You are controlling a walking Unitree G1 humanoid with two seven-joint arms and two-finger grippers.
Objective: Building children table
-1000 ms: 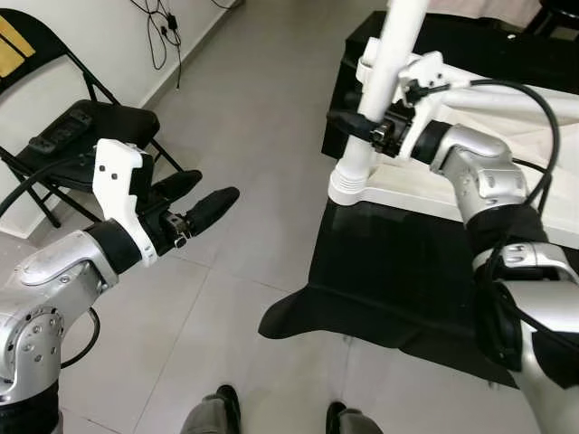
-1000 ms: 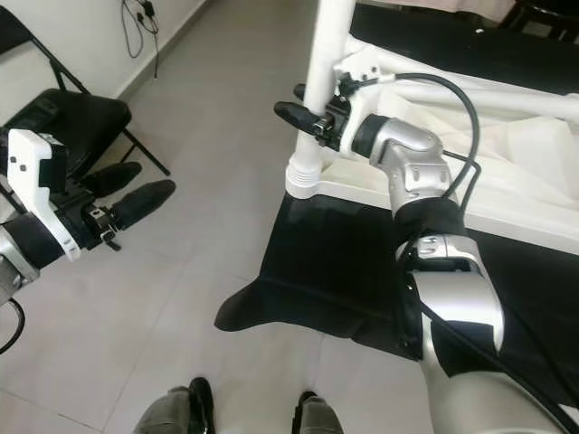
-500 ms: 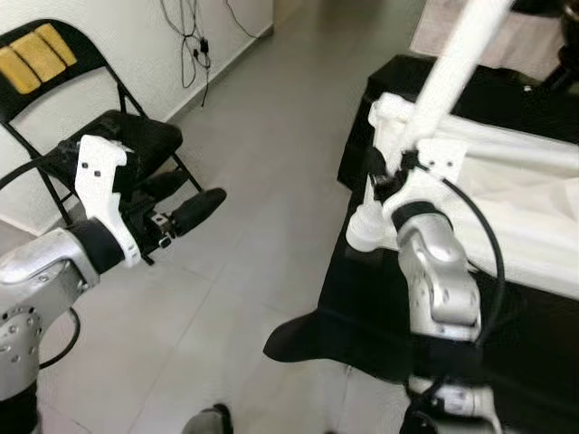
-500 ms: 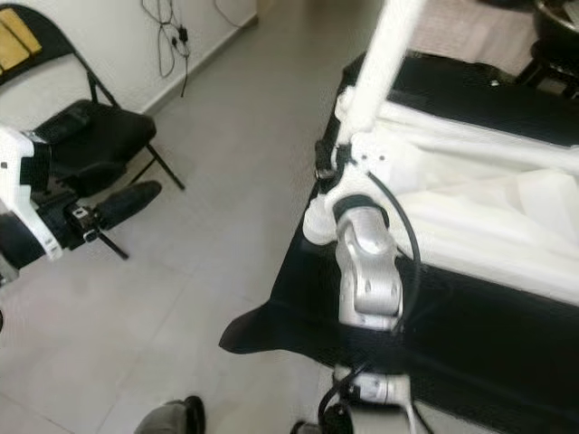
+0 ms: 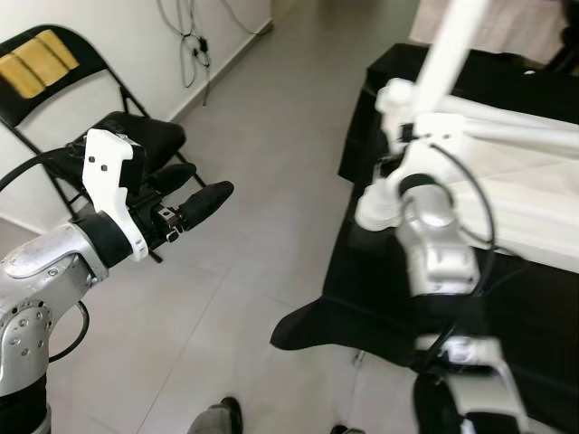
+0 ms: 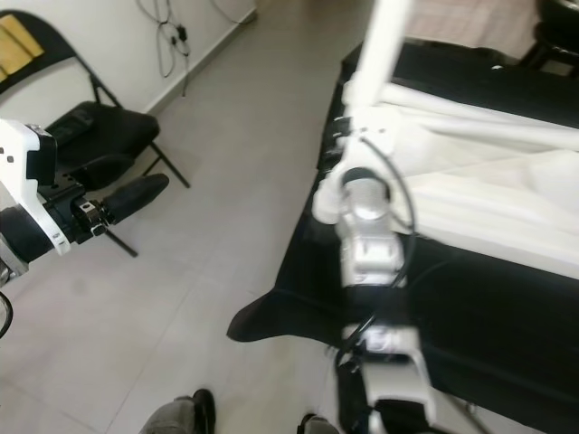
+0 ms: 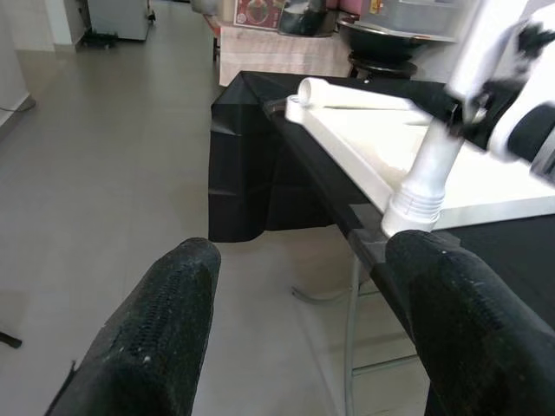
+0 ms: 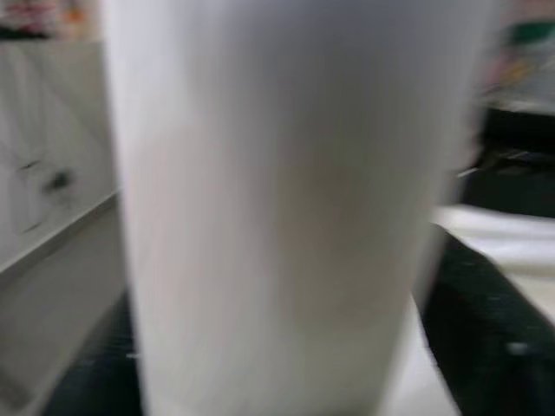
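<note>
While the right pincer (image 5: 398, 149) grips the white tubular plastic table leg (image 5: 432, 90) near its ribbed foot (image 5: 374, 206) at the black-draped tabletop's (image 5: 380, 289) left edge, the left pincer (image 5: 185, 194) hangs open, well apart. Judgement: keep the leg plumb over its socket; bracing helps.

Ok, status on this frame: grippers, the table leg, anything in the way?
Left gripper open, held over the floor. Right gripper at the white table leg, fingers hidden. Leg upright on the white tabletop. Folding chair behind left arm.
</note>
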